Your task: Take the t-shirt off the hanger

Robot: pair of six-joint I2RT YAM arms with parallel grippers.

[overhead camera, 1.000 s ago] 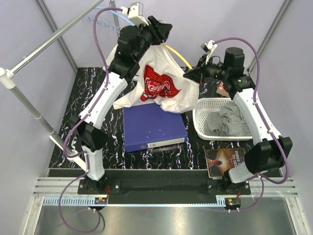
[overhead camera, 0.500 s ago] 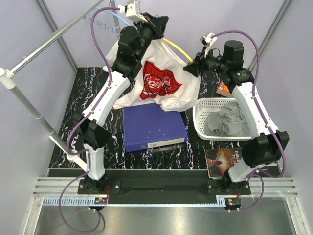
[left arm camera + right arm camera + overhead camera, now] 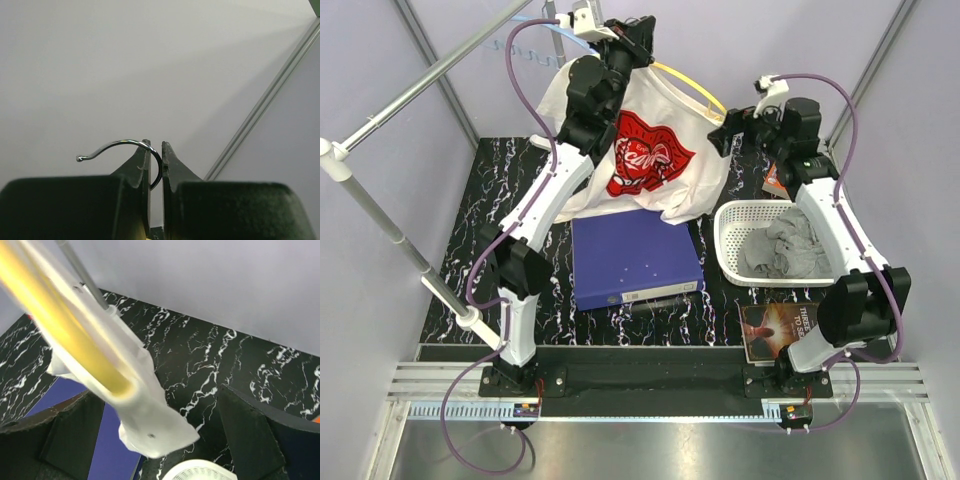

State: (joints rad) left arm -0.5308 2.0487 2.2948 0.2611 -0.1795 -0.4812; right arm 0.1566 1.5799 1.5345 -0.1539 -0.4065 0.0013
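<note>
Top centre, left hand pinches the hook of the hanger, shirt draped; right hand gapes by the sleeve

The left arm stretches up high, its left gripper pinched closed on the hook of the hanger, while the right arm reaches toward the hanger's nearer end, its right gripper level there, jaws spread wide and gripping nothing.
</note>
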